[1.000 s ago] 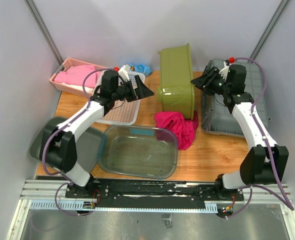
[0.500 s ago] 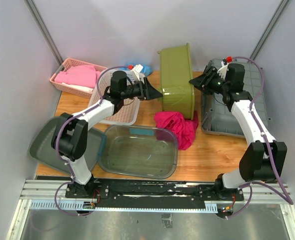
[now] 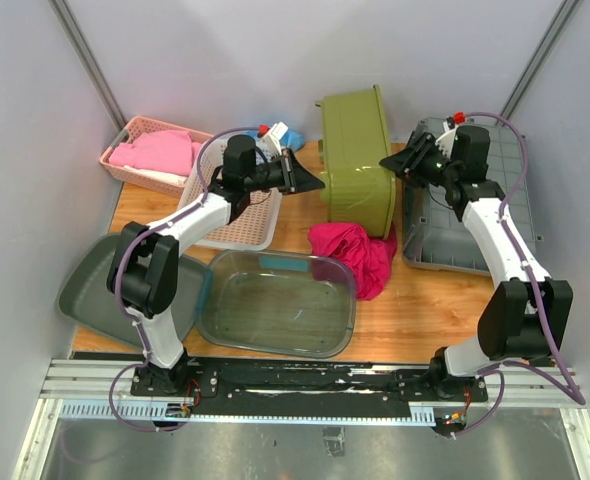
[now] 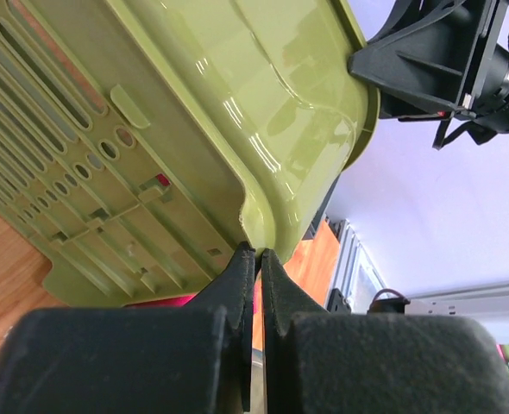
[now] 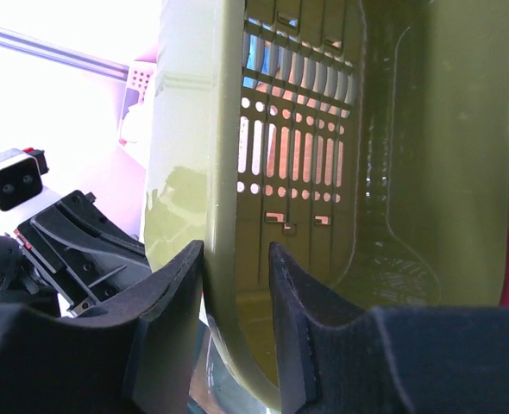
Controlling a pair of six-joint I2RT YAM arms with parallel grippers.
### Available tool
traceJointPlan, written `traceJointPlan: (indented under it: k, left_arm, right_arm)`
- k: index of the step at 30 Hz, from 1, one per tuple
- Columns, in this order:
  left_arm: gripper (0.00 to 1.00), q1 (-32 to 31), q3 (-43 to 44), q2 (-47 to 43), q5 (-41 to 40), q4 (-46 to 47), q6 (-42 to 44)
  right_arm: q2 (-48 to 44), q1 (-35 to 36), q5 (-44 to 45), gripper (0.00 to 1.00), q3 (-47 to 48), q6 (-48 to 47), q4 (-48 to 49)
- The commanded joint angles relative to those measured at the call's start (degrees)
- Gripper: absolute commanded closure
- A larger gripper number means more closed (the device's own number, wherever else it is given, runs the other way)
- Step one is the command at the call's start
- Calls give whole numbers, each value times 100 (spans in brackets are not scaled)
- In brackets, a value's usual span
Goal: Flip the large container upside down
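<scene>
top: above and behind me, looking down, far | wrists: both close on the green container (image 4: 194, 103), shared by all views

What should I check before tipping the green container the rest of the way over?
1. Right grip: not ok. The right gripper has its jaws part open around the wall of the green container.
2. Left grip: ok. The left gripper has its jaws shut on the base corner.
3. Container pose: not ok. It stands on its side with the opening facing right, not yet inverted.
4. Near end: not ok. The pink cloth lies against it.
5. Room on the right: cannot tell. The grey lid sits close beside the container.
6. Clear tub: ok, apart from the container.
</scene>
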Motion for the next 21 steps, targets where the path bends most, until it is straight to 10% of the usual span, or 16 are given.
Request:
traceJointPlan:
  k: [1, 11, 21]
  left_arm:
    - [100, -51, 645, -145, -54, 344, 41]
    - [100, -274, 1567, -33, -338, -450, 530]
    - [100, -618, 2269, 426, -451, -897, 666]
  right_arm:
    - [122, -9, 506, 65, -207, -425, -1018]
    - [53, 132, 1077, 74, -474, -553, -1150]
    - [317, 309, 1632, 61, -309, -803, -1490]
